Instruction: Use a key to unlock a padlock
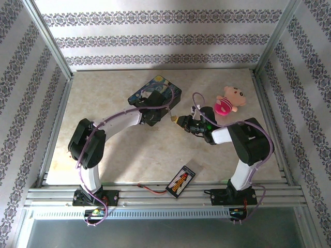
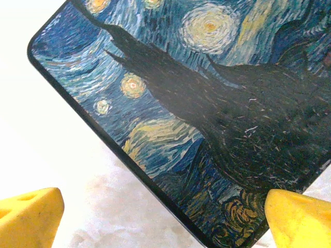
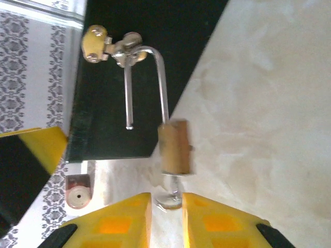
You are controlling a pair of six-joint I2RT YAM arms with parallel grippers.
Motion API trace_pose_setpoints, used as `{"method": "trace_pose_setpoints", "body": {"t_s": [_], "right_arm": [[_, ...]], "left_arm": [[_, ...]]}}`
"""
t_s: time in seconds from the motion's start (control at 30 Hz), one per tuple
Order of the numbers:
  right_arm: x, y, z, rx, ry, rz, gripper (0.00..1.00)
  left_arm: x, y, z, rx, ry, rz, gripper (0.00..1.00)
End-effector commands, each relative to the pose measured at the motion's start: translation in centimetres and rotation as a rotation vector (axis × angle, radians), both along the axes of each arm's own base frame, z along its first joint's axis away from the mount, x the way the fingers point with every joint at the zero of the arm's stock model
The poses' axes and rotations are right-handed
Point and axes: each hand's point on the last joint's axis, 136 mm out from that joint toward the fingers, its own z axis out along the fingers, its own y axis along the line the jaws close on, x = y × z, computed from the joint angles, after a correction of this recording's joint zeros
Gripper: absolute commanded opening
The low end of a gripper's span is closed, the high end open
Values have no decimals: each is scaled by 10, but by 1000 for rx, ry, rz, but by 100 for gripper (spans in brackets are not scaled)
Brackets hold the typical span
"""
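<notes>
Brass padlock (image 1: 176,120) sits mid-table beside the painted box (image 1: 158,85); bare table (image 1: 119,155) lies nearer the arms. Left wrist view: left gripper (image 2: 160,217) spreads wide, empty, above the box. Right wrist view: right gripper (image 3: 166,206) is slightly open around the key (image 3: 172,186) seated in the padlock; a skewed twist could slip or bend it, and the shackle (image 3: 162,88) crowds the box's edge.
</notes>
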Motion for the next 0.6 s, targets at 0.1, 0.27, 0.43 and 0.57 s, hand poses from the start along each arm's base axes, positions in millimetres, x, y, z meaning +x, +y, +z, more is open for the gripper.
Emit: {"method": "trace_pose_setpoints", "body": {"t_s": [0.1,0.27,0.43,0.57], "right_arm": [[-5,4,5,-177,-44,62,23],[-3,9,22,-209,-100,107,25],[-1,13,15,-330,-90,126,30],[-2,13,2,-518,-75,96,35]], "left_arm": [[-24,31,-21,99,90,17,99],[-31,38,-26,97,104,30,99],[-38,45,-27,68,107,44,99],[-39,42,-25,23,96,45,99]]}}
